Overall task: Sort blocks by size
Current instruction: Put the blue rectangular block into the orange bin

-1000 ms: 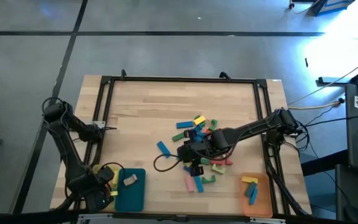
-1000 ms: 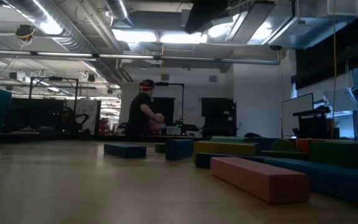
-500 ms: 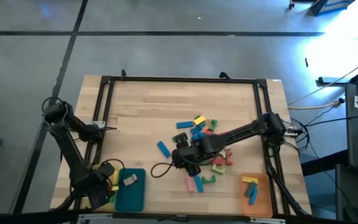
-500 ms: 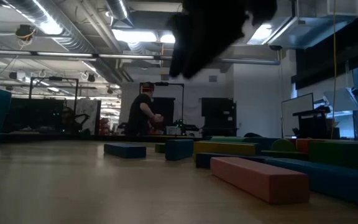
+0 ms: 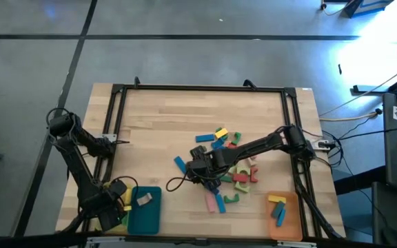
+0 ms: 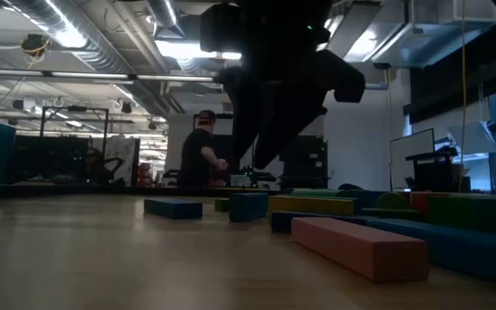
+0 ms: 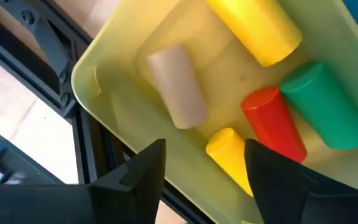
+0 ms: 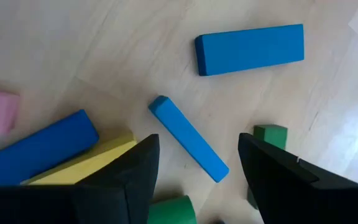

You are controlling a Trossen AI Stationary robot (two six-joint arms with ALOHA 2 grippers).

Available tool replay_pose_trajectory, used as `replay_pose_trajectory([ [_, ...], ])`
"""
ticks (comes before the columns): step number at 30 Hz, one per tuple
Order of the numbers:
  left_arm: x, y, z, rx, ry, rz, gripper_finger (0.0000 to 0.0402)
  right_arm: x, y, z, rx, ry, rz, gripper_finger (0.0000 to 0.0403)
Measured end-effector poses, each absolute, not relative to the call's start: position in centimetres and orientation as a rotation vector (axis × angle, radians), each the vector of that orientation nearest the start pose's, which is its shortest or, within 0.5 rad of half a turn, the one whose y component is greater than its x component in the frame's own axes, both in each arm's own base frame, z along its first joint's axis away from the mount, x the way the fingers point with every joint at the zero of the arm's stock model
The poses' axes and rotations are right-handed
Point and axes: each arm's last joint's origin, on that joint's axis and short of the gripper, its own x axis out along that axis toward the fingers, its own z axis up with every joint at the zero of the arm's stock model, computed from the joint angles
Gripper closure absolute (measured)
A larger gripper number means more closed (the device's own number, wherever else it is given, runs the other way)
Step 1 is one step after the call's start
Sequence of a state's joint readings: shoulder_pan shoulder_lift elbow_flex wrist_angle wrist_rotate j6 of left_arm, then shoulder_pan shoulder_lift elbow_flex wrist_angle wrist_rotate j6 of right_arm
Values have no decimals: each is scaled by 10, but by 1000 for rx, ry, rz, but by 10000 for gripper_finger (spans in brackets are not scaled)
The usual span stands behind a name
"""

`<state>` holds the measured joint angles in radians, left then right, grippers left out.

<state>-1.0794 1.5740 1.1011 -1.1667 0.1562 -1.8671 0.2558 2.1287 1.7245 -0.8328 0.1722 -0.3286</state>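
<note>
Over on the left, the left gripper hangs above the yellow tray at the near-left corner of the table, jaws spread with nothing between them; just ahead of them lie a pale cylinder, a short yellow piece, a red cylinder, a green cylinder and a bigger yellow cylinder, all loose in that tray. Beside it the teal tray carries one pale piece. Moving to the middle, the right gripper is out over the pile of blocks, jaws wide and empty; a slim blue bar lies right between and ahead of them, not yet touched, a wider blue block lies farther ahead, and a blue-and-yellow pair plus a pink end sit off to one jaw's side, a green cube to the other's. Far right, the orange tray holds a few yellow and blue bars. My read: sorting is under way but well short of done, since most blocks are in the centre pile.
</note>
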Motion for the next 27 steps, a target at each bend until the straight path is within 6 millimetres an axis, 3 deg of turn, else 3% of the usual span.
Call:
replay_pose_trajectory([
  [8, 119, -233, 216, -583, 1650, 642, 201, 432, 98, 186, -609, 1202, 350, 180],
  [17, 120, -240, 242, -633, 1592, 527, 205, 439, 93, 161, -622, 1242, 359, 184],
  [21, 123, -242, 251, -644, 1504, 504, 205, 440, 89, 162, -600, 1240, 365, 215],
  [27, 127, -242, 255, -631, 1368, 490, 205, 441, 85, 160, -536, 1244, 381, 293],
])
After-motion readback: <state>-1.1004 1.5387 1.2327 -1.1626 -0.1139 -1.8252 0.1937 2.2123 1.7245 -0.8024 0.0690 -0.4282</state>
